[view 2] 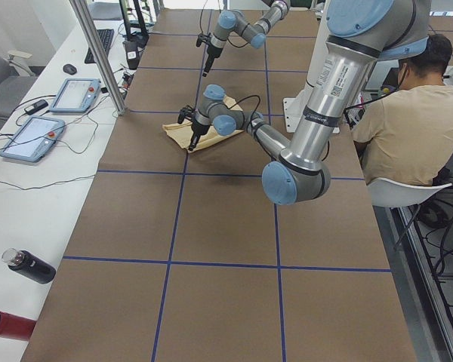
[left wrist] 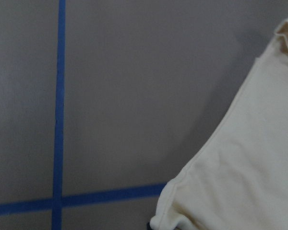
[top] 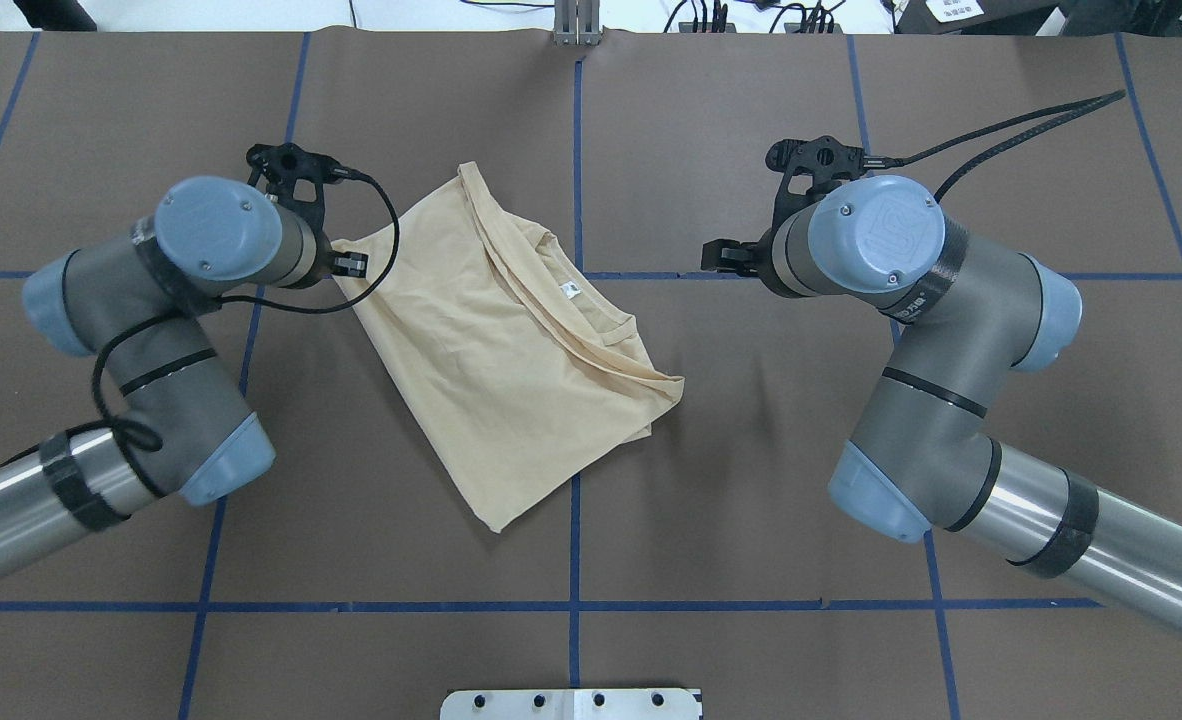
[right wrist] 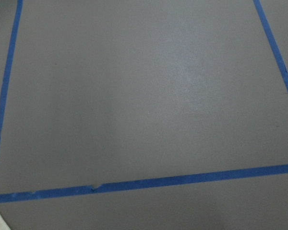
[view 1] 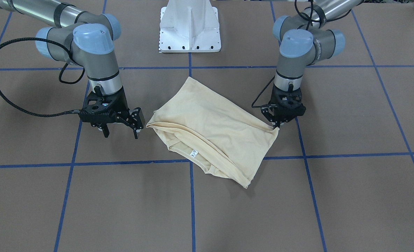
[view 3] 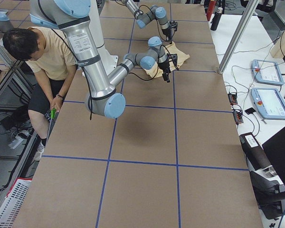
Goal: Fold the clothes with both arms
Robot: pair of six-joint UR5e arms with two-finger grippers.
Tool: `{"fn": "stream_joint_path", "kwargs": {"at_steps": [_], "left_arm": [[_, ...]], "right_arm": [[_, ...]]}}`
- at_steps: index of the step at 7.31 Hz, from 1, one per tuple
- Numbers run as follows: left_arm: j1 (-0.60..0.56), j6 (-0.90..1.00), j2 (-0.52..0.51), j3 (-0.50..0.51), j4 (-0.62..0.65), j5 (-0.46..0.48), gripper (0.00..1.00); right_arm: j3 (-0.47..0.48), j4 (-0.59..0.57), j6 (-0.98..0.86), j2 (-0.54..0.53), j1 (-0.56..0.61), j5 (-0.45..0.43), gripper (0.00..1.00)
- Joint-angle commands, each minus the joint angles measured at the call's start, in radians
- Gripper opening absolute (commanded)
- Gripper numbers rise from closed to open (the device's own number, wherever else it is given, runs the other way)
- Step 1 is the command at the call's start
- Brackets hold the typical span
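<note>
Touching left jaws, shirt (view 1: 214,122) just beside right jaws

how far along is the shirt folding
Done so far: the shirt lies folded into a compact block, no sleeves sticking out, label showing near one edge. In hand: the left end effector sits at one corner; grip unclear. The right end effector hangs open beside another corner, not touching. Left: probably a last fold or tidy-up, since the layered edges look uneven.

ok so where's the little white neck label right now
In the overhead view the neck label sits on the collar edge of the shirt, right beside the central crossing of the blue tape lines.
</note>
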Motion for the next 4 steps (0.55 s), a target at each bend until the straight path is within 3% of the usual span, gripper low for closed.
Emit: {"fn": "stream_joint_path", "kwargs": {"at_steps": [1, 2, 3, 4], "left_arm": [[-0.060, 0.026, -0.280, 0.382, -0.181, 0.003, 0.00], [-0.063, 0.040, -0.305, 0.488, -0.315, 0.002, 0.00], [-0.089, 0.099, -0.303, 0.487, -0.327, -0.004, 0.46], [-0.109, 0.177, -0.283, 0.472, -0.335, -0.009, 0.99]], "right_arm": [[0.002, 0.000, 0.003, 0.000, -0.003, -0.003, 1.00], [0.004, 0.000, 0.003, 0.002, -0.004, -0.003, 1.00], [0.002, 0.000, 0.003, 0.002, -0.006, -0.003, 1.00], [-0.004, -0.002, 0.004, 0.014, -0.019, -0.005, 1.00]]}}
